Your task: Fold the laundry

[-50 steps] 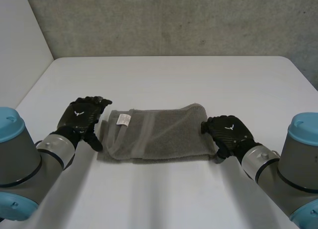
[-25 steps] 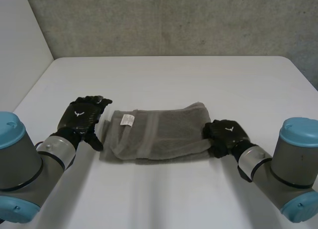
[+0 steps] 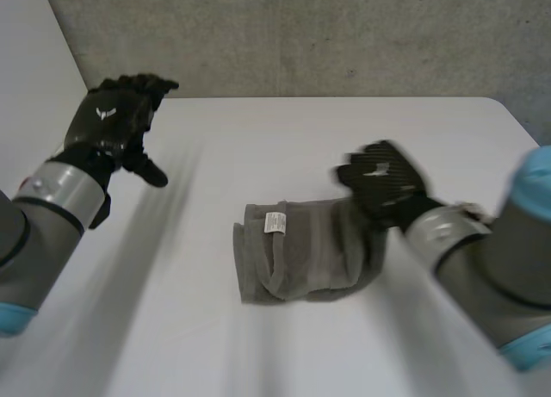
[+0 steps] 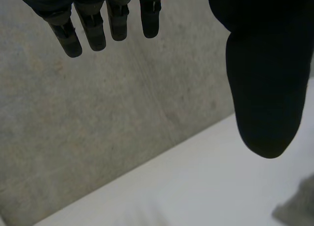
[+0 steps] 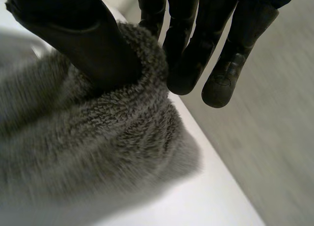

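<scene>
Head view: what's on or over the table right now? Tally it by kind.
towel: 1
tag on the towel: 1
hands: 2 (left hand, right hand)
Total: 4

Right robot hand (image 3: 379, 180) at one end of the grey towel (image 3: 301, 261).

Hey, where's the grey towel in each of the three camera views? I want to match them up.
Head view: the towel lies mid-table, its right end raised to the right hand.
Left wrist view: a grey corner of the towel lies on the table past the thumb of the left hand.
Right wrist view: the towel is pinched between the right hand's thumb and fingers.
Shared landmark: the white table meeting the grey wall.
</scene>
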Robot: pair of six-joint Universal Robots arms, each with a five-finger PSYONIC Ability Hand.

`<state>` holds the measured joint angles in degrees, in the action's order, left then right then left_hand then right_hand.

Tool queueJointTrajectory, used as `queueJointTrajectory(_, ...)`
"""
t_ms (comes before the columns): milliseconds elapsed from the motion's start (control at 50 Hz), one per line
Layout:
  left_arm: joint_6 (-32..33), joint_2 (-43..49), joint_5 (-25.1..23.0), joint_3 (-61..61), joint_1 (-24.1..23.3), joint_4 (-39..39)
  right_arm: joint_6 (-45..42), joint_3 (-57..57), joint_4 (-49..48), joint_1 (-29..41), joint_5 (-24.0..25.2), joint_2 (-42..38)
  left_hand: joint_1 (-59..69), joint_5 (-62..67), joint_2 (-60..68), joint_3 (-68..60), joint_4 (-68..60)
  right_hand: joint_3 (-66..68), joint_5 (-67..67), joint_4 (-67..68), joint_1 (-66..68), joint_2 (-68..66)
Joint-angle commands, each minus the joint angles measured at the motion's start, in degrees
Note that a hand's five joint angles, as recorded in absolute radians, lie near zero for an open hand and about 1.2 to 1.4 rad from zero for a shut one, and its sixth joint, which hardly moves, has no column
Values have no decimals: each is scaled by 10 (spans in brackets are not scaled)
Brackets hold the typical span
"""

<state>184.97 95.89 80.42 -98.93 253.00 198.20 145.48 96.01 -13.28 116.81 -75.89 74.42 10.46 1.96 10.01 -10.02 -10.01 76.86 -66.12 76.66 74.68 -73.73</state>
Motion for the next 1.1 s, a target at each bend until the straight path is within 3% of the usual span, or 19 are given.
queueJointTrajectory(20,-71,3,3,85,-25,-87,1,-88,0,168,4,-99,3,-12,7,-7,-7,31,-39,33,53,-63)
queueJointTrajectory(100,-113,20,4,111,-34,-112,1,-117,5,220,-5,-171,6,-9,10,-10,-10,31,-39,33,53,-63)
queueJointTrajectory(180,-133,42,5,120,-49,-116,7,-127,23,224,-29,-189,8,-7,12,-12,-12,31,-39,33,53,-63)
queueJointTrajectory(200,-140,53,9,121,-57,-116,10,-127,32,224,-50,-186,8,-7,12,-12,-12,-156,149,-154,-134,125)
queueJointTrajectory(220,-140,53,9,121,-57,-116,10,-127,32,224,-51,-186,8,-7,12,-12,-12,-158,151,-156,-136,127)
queueJointTrajectory(240,-145,64,17,121,-66,-116,16,-123,36,223,-71,-177,8,-7,12,-12,-12,-484,477,-482,-463,453)
queueJointTrajectory(260,-145,78,26,121,-76,-116,30,-117,39,222,-87,-159,8,-7,12,-12,-12,-669,661,-667,-647,637)
queueJointTrajectory(340,-145,108,49,124,-95,-115,75,-102,38,202,-102,-110,8,-7,12,-12,-12,-669,661,-667,-647,637)
queueJointTrajectory(380,-146,133,67,130,-106,-117,135,-75,35,142,-100,-66,6,-9,10,-10,-10,-669,661,-667,-647,637)
queueJointTrajectory(460,-147,151,76,131,-117,-117,203,-59,40,90,-92,-32,6,-9,10,-10,-10,-669,661,-667,-647,637)
queueJointTrajectory(560,-147,190,79,127,-139,-118,296,-43,62,20,-35,-25,8,-7,12,-12,-12,-669,661,-667,-647,637)
queueJointTrajectory(660,-146,221,81,122,-152,-127,315,-48,66,-1,4,-64,6,-9,10,-10,-10,-669,661,-667,-647,637)
queueJointTrajectory(860,-141,268,90,110,-157,-132,324,-70,68,3,11,-154,4,-11,9,-9,-9,-669,661,-667,-647,637)
queueJointTrajectory(1020,-140,244,91,110,-158,-134,324,-74,69,4,10,-129,1,-14,5,-5,-5,-669,661,-667,-647,637)
queueJointTrajectory(1100,-140,188,90,117,-157,-137,325,-75,69,3,5,-89,1,-14,5,-5,-5,-669,661,-667,-647,637)
